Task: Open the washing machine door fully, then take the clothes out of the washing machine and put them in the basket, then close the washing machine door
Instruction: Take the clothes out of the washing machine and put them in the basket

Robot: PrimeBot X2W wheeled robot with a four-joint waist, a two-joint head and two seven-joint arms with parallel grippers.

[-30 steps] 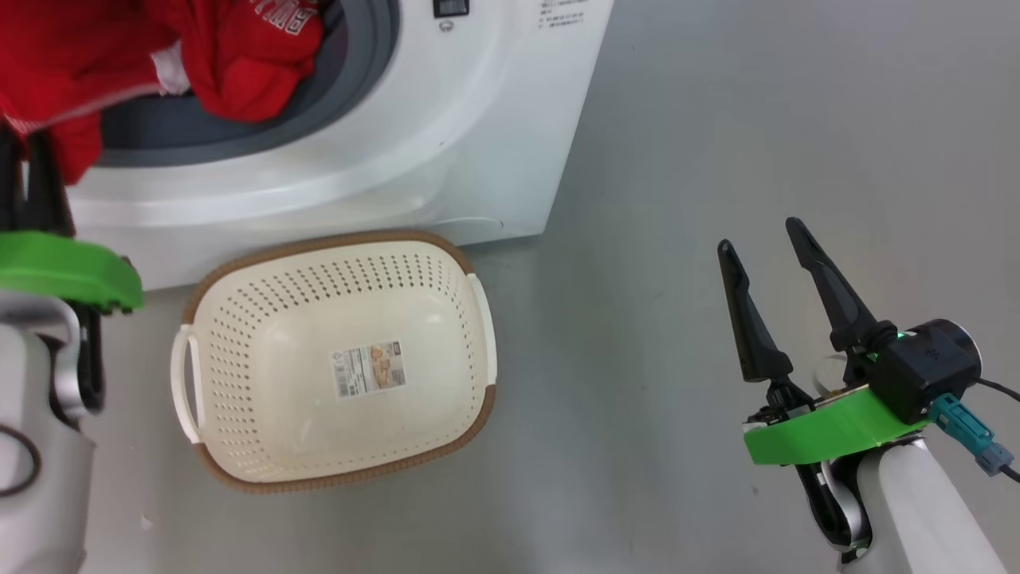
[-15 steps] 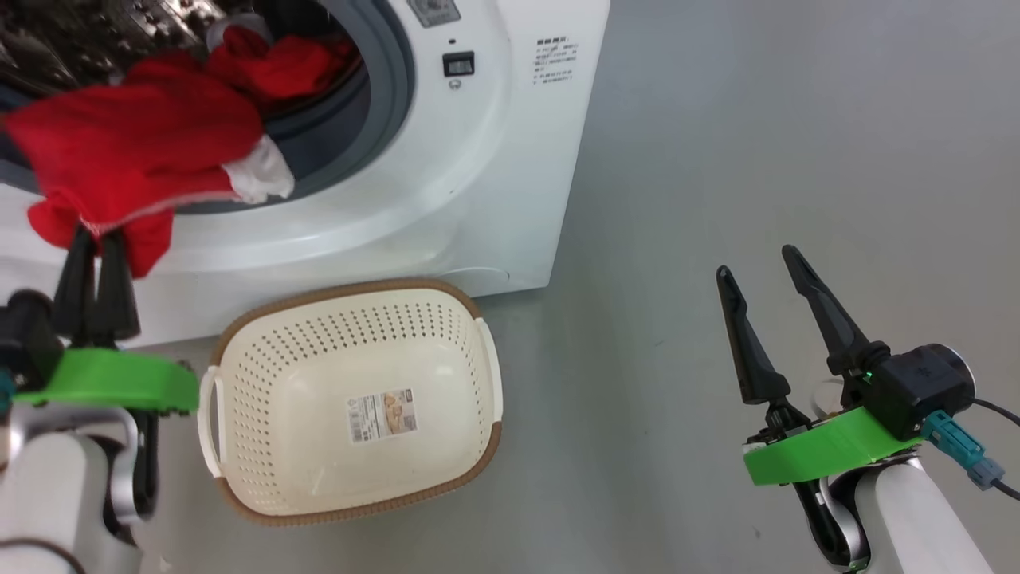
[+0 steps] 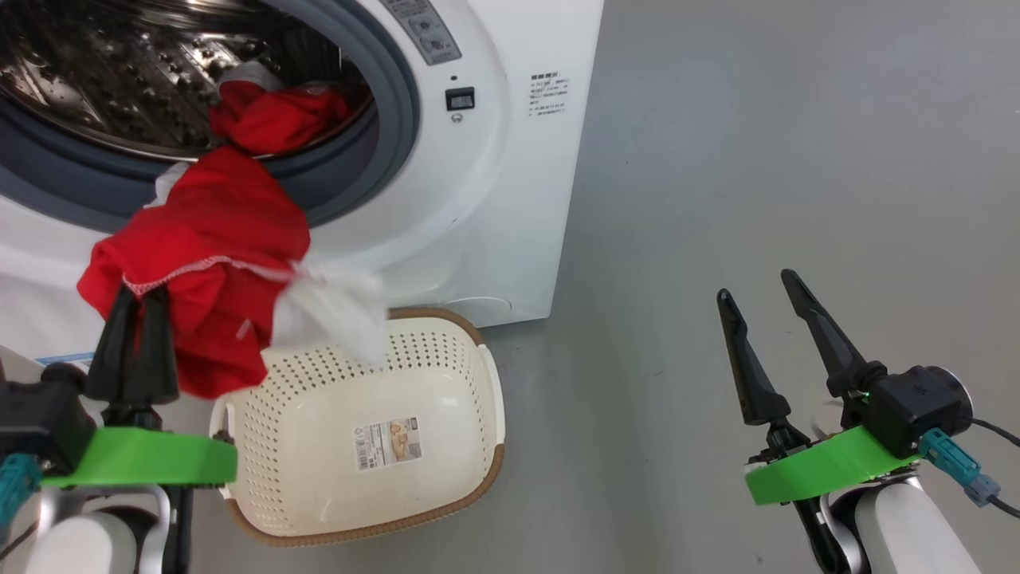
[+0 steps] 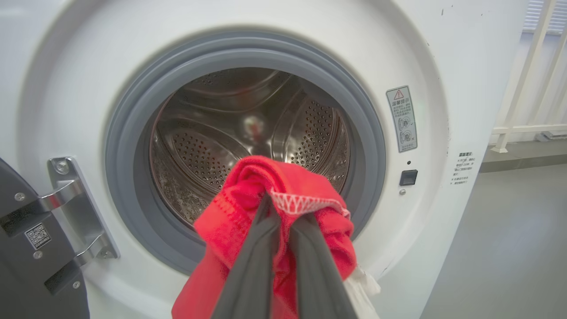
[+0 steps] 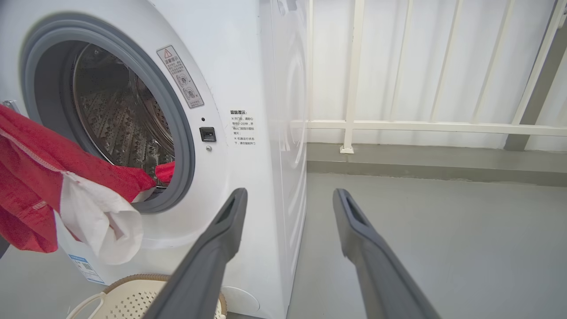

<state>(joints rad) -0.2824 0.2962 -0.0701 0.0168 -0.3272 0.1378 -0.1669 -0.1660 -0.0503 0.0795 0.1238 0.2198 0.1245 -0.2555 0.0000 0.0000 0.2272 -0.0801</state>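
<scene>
My left gripper (image 3: 142, 293) is shut on a red garment (image 3: 215, 239) of the clothes, pulled out of the washing machine (image 3: 510, 199). The garment's white part (image 3: 335, 311) dangles over the far left rim of the cream basket (image 3: 486, 375) on the floor below. In the left wrist view the closed fingers (image 4: 261, 248) pinch the red cloth (image 4: 230, 221) in front of the steel drum (image 4: 208, 146). More red clothes (image 3: 271, 119) lie at the drum's mouth. The washing machine door (image 4: 26, 266) stands open on its hinge (image 4: 75, 199). My right gripper (image 3: 757, 285) hangs open and empty over the floor.
Grey floor (image 3: 757, 143) stretches to the right of the machine. A white railing (image 5: 354, 88) and wall stand behind it in the right wrist view. A blue label (image 5: 82, 266) marks the machine's lower front corner, above the basket (image 5: 124, 297).
The head camera has tilted up. My left gripper has drawn the red garment out of the drum opening, and it now hangs over the basket's edge. The right arm has stayed put.
</scene>
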